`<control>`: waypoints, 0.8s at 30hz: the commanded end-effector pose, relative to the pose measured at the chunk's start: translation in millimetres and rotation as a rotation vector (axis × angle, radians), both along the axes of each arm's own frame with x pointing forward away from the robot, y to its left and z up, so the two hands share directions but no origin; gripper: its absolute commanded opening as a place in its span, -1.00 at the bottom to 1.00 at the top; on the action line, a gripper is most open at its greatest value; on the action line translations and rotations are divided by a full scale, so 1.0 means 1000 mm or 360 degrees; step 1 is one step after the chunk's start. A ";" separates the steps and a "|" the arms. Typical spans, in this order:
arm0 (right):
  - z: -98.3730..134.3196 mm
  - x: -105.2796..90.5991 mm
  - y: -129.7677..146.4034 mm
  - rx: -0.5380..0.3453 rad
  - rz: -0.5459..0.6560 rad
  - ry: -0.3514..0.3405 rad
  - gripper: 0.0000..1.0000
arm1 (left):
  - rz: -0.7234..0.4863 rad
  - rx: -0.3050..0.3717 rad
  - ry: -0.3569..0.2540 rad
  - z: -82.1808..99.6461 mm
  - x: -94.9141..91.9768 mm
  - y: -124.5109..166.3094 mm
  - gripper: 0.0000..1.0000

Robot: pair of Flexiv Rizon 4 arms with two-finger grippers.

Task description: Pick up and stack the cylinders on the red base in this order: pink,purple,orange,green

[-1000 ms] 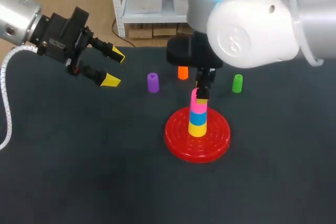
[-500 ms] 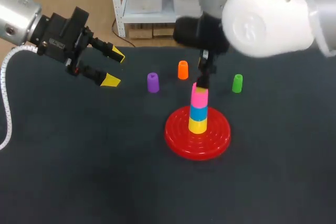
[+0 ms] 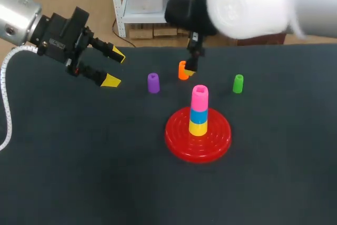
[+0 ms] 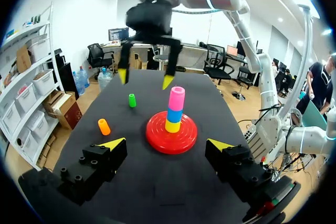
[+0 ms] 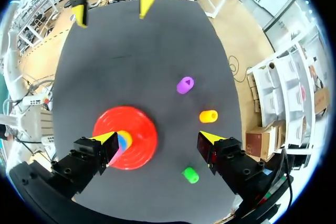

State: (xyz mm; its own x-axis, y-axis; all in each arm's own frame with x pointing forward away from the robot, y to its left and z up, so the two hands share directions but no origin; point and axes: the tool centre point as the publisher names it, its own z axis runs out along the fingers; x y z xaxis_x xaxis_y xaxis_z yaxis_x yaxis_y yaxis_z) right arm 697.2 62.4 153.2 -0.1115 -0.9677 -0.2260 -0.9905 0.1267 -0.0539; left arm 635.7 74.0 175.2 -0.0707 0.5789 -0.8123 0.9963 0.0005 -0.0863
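Head view shows the pink cylinder [image 3: 199, 97] seated atop a blue [image 3: 198, 115] and a yellow piece [image 3: 198, 128] on the red base [image 3: 179, 139], so the first step looks done. The purple cylinder [image 3: 153, 83] at eleven o'clock from the base, the orange [image 3: 182, 70] at twelve and the green [image 3: 238, 84] at one stand loose on the counter [image 3: 79, 172], not yet stacked. The right gripper [image 5: 158, 138] hangs released and empty near the orange one. The left gripper [image 3: 115, 68], also spread and empty, waits at ten o'clock, well apart.

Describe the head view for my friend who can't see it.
A red base on a dark table holds a stack: yellow cylinder, blue cylinder, pink cylinder on top. The purple cylinder, orange cylinder and green cylinder stand loose behind it. The left gripper and right gripper hang open above the table.
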 end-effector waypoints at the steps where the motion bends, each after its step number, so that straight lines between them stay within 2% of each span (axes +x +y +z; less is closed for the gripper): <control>1: -0.023 0.047 0.025 -0.0042 0.0014 0.0082 1.00 | -0.0004 -0.0002 0.0000 0.000 0.001 0.001 1.00; 8: -0.043 0.071 0.046 -0.0141 0.0049 0.0079 1.00 | -0.0004 -0.0002 0.0000 0.000 0.001 0.001 1.00; 13: -0.059 0.072 0.061 -0.0200 0.0116 0.0092 1.00 | -0.0004 -0.0002 0.0000 0.000 0.001 0.001 1.00; 24: -0.086 0.079 0.074 -0.0202 0.0147 0.0112 1.00 | -0.0004 -0.0002 0.0000 0.000 0.001 0.001 1.00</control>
